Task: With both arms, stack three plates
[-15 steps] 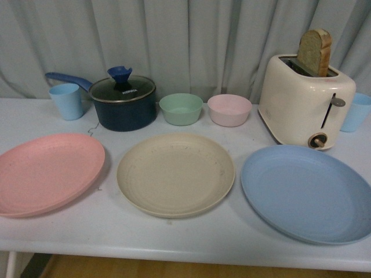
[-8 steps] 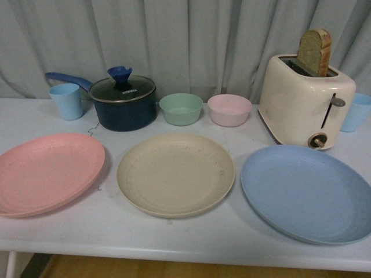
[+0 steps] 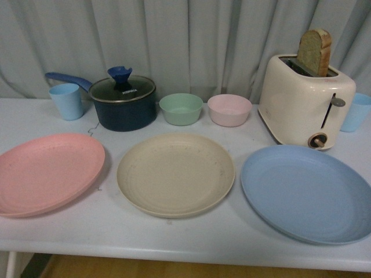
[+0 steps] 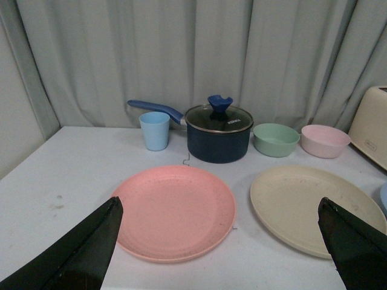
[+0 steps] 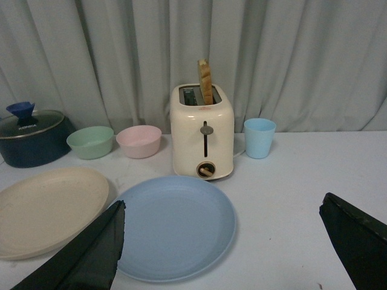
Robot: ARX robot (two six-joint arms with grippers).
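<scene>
Three plates lie flat & separate on the white surface (image 3: 174, 240), none stacked. Beige plate (image 3: 175, 174) sits mid-row, near the front edge. Pink plate (image 3: 49, 172) is just L of it, w/ a narrow strip of bare surface between rims. Blue plate (image 3: 307, 194) is just R of it, rims close but not touching, & lies a bit nearer the front edge than the beige one. Behind the beige plate, green bowl (image 3: 181, 109) & pink bowl (image 3: 229, 110) stand upright side by side, clear of its rim. Behind & L of it is a dark pot (image 3: 123, 107) w/ glass lid on, blue knob, blue handle pointing off L. L cup (image 3: 66, 101) stands just past the pot, below the handle. Behind & R of the beige plate is a cream toaster (image 3: 304, 101) w/ a bread slice (image 3: 315, 52) sticking up from a slot, its base just behind the blue plate's rim. R cup (image 3: 356, 112) is partly hidden beyond the toaster. Grey curtain (image 3: 174, 40) hangs behind it all. L jaws, in L wrist view, stand spread wide, gripping nothing, touching no plate, facing the pink & beige plates. R jaws, in R wrist view, are likewise spread wide & empty, facing the blue plate, R of the beige one.
</scene>
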